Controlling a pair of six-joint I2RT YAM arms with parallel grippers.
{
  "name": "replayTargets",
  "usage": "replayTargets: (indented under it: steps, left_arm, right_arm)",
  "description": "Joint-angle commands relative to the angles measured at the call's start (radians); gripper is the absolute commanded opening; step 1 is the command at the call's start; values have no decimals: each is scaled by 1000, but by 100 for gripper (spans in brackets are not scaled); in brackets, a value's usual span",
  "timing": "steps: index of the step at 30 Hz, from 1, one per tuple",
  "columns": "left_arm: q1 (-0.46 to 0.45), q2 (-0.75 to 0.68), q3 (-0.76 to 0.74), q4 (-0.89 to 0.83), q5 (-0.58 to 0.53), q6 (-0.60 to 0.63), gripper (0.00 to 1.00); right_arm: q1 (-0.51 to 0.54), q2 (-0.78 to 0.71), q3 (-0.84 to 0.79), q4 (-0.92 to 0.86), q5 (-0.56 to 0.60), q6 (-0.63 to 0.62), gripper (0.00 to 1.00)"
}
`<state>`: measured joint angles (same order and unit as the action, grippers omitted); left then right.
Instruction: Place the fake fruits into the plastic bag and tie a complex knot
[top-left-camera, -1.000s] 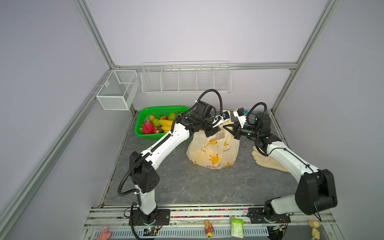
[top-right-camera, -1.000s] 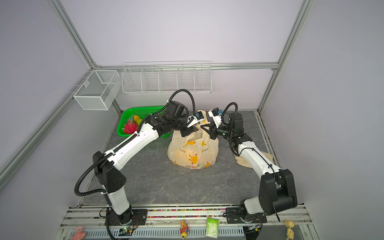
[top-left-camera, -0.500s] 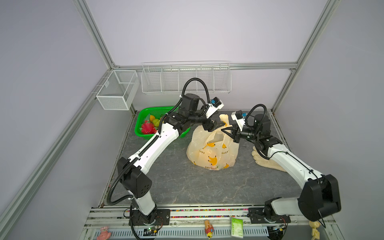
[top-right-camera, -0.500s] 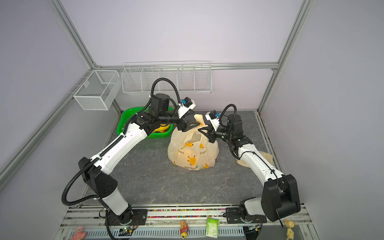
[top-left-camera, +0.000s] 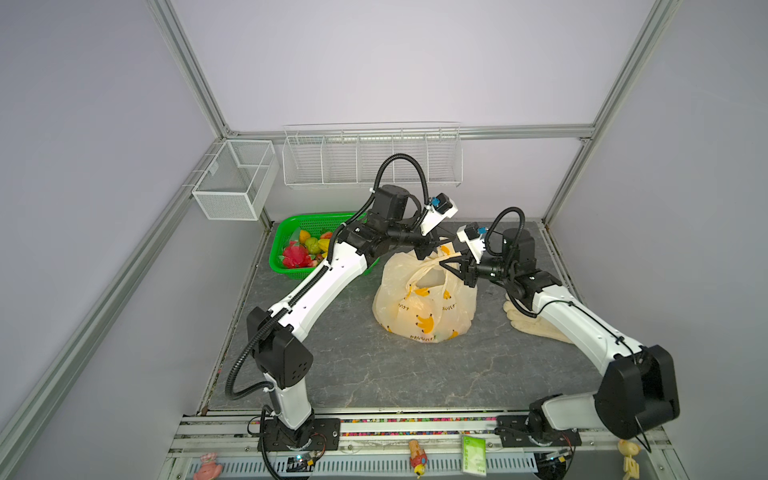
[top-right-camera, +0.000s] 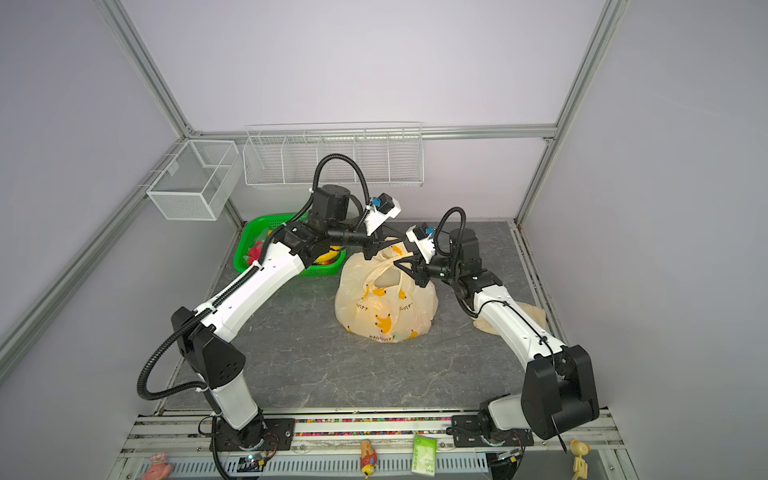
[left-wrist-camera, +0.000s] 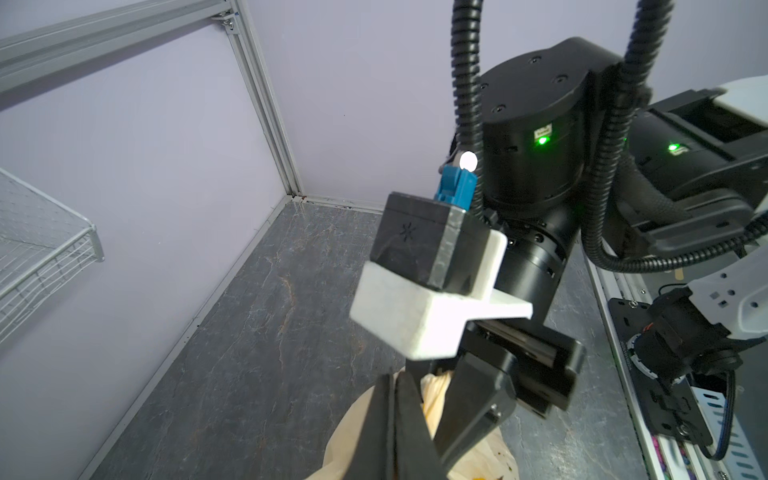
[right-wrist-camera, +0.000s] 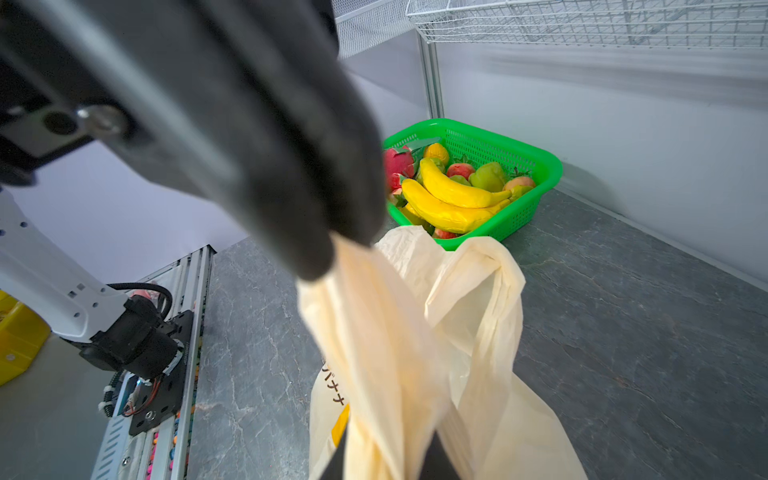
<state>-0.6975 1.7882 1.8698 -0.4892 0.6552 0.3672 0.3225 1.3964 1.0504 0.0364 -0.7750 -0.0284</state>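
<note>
Left end effector (top-left-camera: 424, 255) moved up, newly clenched on plastic bag (top-left-camera: 424, 309) (printed かわいいバナナ), right end effector (top-left-camera: 451, 262) gripping it too

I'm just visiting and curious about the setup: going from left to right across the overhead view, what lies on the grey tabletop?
green basket holding fake fruits → plastic bag → cream glove

You see the fake fruits (top-left-camera: 305, 251) heaped in the green basket (right-wrist-camera: 482, 143): yellow bananas (right-wrist-camera: 453, 191) on top, a green pear (right-wrist-camera: 490, 176), red strawberries (right-wrist-camera: 459, 169) and a pink-red dragon fruit (right-wrist-camera: 397, 162). Just beside that basket your plastic bag (top-left-camera: 424, 307) stands upright and bulging, cream-yellow with printed bananas, its two handles (right-wrist-camera: 494, 266) raised above it.
</note>
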Motion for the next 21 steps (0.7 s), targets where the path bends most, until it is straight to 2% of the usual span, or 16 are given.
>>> replayTargets:
  steps: [1, 8, 15, 21]
  left_arm:
    - [14, -41, -51, 56, -16, -20, 0]
    - [29, -77, -112, 118, -7, -52, 0]
    - [32, -97, -144, 152, -17, -62, 0]
    - [30, -180, -325, 284, -65, -32, 0]
  right_arm:
    - [0, 14, 14, -14, 18, 17, 17]
    - [-1, 22, 16, 8, 22, 44, 19]
    - [-1, 35, 30, 24, 43, 102, 15]
    - [-5, 33, 43, 46, 93, 239, 12]
